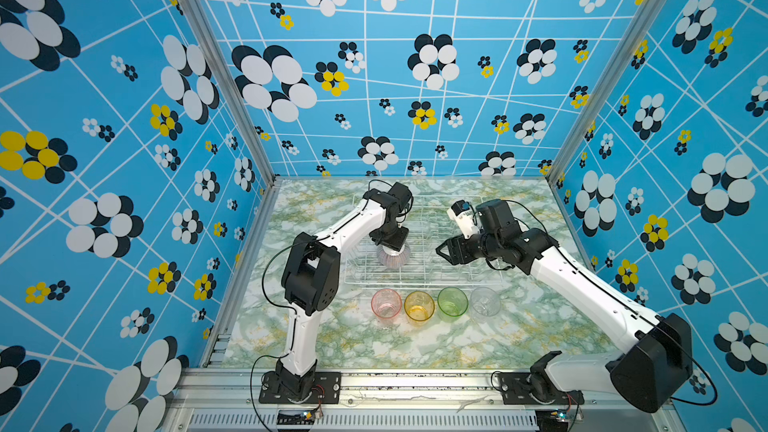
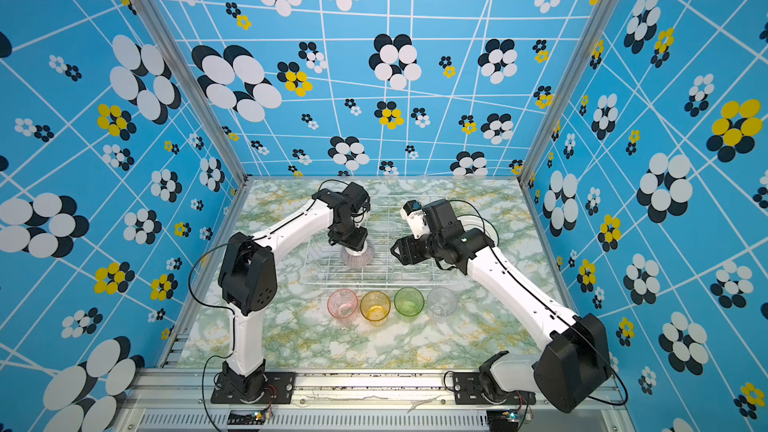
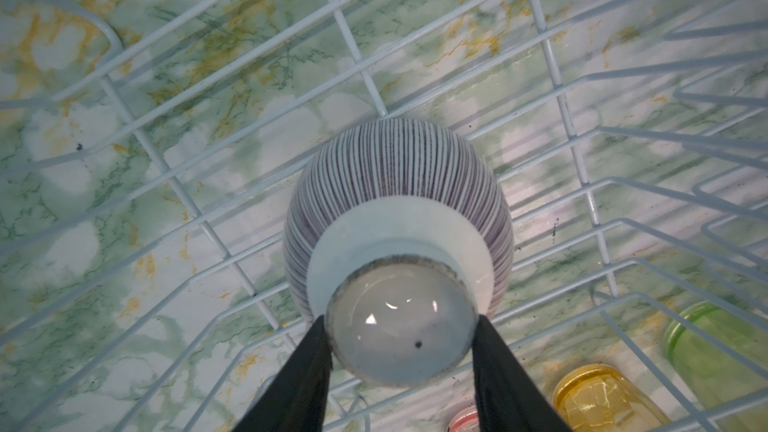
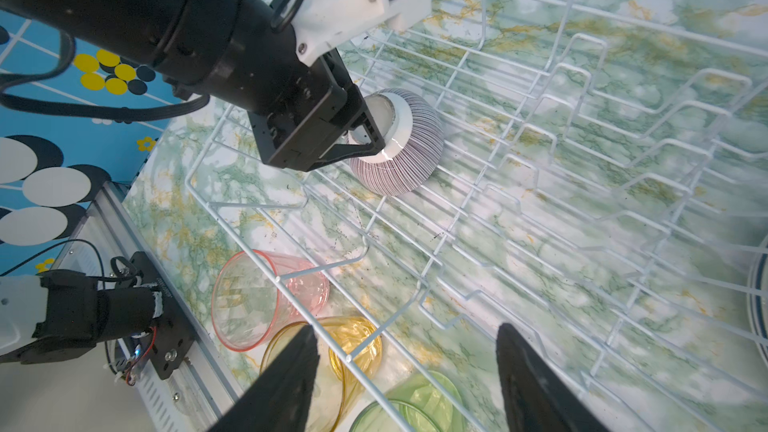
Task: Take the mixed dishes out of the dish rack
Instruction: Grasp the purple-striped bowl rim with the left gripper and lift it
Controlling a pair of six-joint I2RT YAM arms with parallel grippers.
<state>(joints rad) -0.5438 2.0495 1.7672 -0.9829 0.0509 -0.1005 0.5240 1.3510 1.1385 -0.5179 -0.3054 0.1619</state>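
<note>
My left end effector [image 3: 401, 326] is clenched on the foot ring of the pink-striped bowl [image 3: 399, 168], with a finger [image 3: 307, 367] on each side of the ring. The bowl is inside the dish rack [image 1: 419, 281], left half, mid-frame in a top view, directly under the end effector. It is upside down, foot toward me and mouth toward the rack floor, slightly tilted. It is round, so it has no long axis; its centre axis runs in line with my fingers. I can't tell whether the rim touches the wires.

The left arm is nearer and already in contact. My right end effector [image 4: 407, 330] hangs released and empty over the dividers, to the bowl's right.

My guess for the next move is a release, leaving the bowl in the rack. The pink tumbler [image 1: 386, 303], yellow tumbler [image 1: 419, 306], green tumbler [image 1: 452, 302] and clear tumbler [image 1: 484, 302] stand on the tabletop toward the lower frame, upright in a row.
</note>
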